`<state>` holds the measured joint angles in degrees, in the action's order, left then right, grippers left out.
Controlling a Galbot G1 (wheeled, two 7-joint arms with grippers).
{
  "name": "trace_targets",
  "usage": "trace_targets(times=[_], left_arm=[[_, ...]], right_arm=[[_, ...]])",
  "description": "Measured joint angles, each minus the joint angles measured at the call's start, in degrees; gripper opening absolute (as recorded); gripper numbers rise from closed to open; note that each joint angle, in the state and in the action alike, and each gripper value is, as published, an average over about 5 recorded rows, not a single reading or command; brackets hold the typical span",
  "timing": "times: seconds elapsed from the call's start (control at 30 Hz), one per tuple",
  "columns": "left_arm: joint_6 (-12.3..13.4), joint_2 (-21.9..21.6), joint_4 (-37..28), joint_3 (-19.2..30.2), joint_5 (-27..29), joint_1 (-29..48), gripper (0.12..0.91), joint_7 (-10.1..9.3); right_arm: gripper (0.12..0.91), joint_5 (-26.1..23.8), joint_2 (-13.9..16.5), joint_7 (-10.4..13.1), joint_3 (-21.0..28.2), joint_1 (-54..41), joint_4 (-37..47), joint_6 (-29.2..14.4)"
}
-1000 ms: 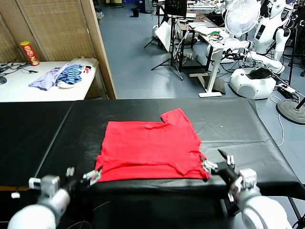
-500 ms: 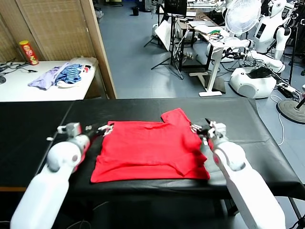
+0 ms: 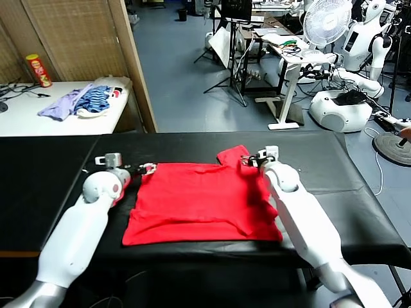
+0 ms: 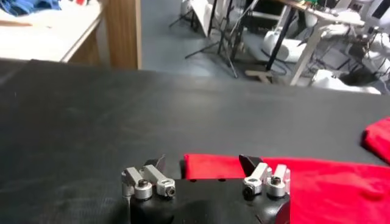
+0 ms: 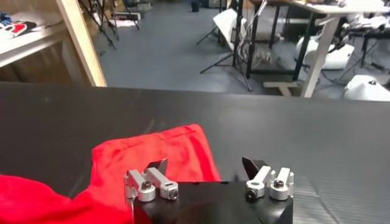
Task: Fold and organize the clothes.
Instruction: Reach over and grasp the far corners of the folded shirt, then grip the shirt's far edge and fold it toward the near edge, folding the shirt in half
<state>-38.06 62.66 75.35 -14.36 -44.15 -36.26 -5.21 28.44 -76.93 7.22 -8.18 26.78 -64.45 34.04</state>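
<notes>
Both arms reached farther since earlier — left end effector (image 3: 146, 169) parted at T-shirt (image 3: 202, 202) corner, right end effector (image 3: 252, 160) parted over sleeve.

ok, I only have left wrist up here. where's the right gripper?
Observer: The right gripper is at the far right corner of the red T-shirt, over the sleeve that sticks out towards the back.
Operator: Closed on it?
Observer: No. In the right wrist view its jaws stand apart, with the sleeve's edge below them.
Operator: Rest of the shirt flat?
Observer: Mostly. The head view shows it spread on the black table, with creases near the front hem.
</notes>
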Motion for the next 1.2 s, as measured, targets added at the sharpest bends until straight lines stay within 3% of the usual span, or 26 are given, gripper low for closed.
trace_targets(times=[0.2, 0.33, 0.67, 0.83, 1.2], left_arm=[[0.73, -0.05, -0.96, 0.66, 0.27, 0.53, 0.202, 1.23], [1.59, -0.22, -0.88, 0.82, 0.55, 0.55, 0.127, 1.68], [3.40, -0.80, 2.44, -1.01, 1.49, -1.41, 0.126, 2.11], [3.21, -2.53, 8.41, -2.88, 0.51, -4.71, 0.126, 1.46], [2.51, -7.48, 25.24, -8.35, -0.07, -18.94, 0.126, -0.84]], right_arm=[[0.294, -0.09, -0.61, 0.07, -0.60, 0.28, 0.42, -0.33], [0.137, -0.22, -0.56, 0.05, -1.13, 0.76, 0.14, -1.55], [0.123, 2.07, 2.48, -2.45, -2.76, 4.75, -6.83, -7.05], [0.123, 6.10, 6.32, -2.23, -4.58, 10.34, -16.66, -4.66], [0.123, 14.38, 15.67, 0.58, -8.17, 23.39, -35.53, 2.40]])
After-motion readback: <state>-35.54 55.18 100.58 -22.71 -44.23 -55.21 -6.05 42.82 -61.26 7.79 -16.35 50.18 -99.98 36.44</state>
